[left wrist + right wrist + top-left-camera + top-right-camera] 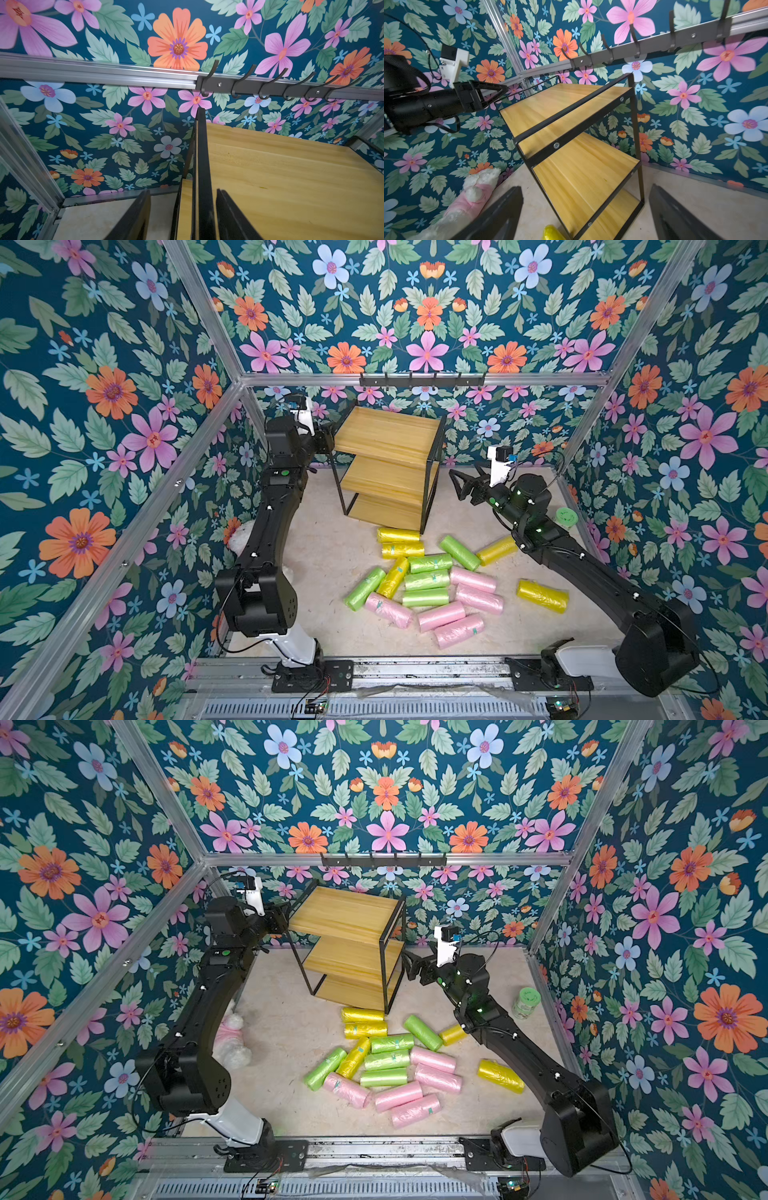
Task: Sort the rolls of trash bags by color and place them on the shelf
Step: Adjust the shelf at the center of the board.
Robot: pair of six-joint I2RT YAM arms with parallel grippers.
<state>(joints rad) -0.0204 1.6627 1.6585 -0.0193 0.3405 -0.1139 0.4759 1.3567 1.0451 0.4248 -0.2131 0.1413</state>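
Note:
The shelf (390,435) (345,915), three yellowish boards in a black frame, stands at the back of the floor with nothing on it. The rolls of trash bags lie heaped in front of it: green (430,563), pink (473,580) and yellow (398,535), with one yellow roll (542,595) apart to the right. My left gripper (328,439) (182,190) straddles the black rail at the top board's left edge (202,166), jaws partly closed, a gap showing on one side. My right gripper (455,479) (585,187) hangs wide open beside the shelf's right side, holding nothing.
A black hook rail (422,380) runs along the back wall above the shelf. A green-lidded jar (566,516) stands by the right wall. A pink and white plush toy (232,1040) lies by the left arm. Flowered walls close in three sides.

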